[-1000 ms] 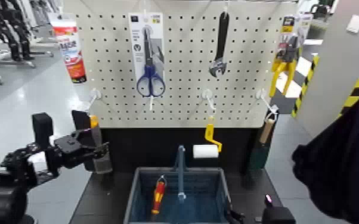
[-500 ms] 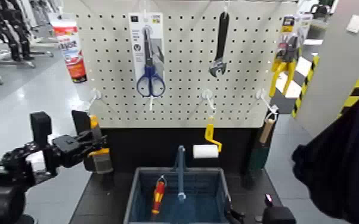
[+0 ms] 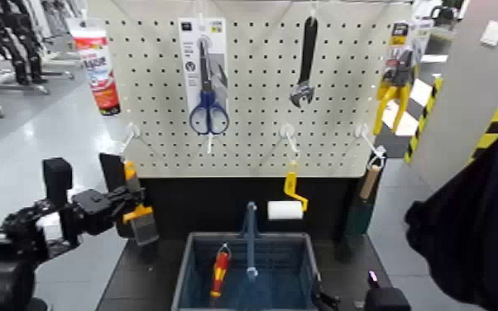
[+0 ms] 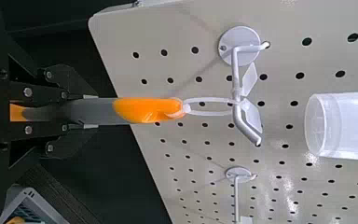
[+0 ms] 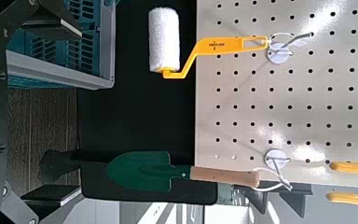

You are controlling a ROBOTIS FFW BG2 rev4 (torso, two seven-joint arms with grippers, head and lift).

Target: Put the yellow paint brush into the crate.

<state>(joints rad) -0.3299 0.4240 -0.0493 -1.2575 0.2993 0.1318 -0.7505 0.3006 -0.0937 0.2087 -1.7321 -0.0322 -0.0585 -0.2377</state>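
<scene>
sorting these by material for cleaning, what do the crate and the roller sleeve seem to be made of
Crate: likely moulded plastic, matt blue-grey, judging by its slotted one-piece sides.
Roller sleeve: probably a soft fabric or foam, white and dull, going by its fuzzy-looking surface.

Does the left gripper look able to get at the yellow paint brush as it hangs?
Yes, it seems so: the left gripper is already closed around the handle of the yellow paint brush, with nothing between them.

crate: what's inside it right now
Inside the crate lies a red-and-yellow screwdriver, left of the upright central handle. The near end runs past the head view's lower edge, so anything there can't be seen.
</scene>
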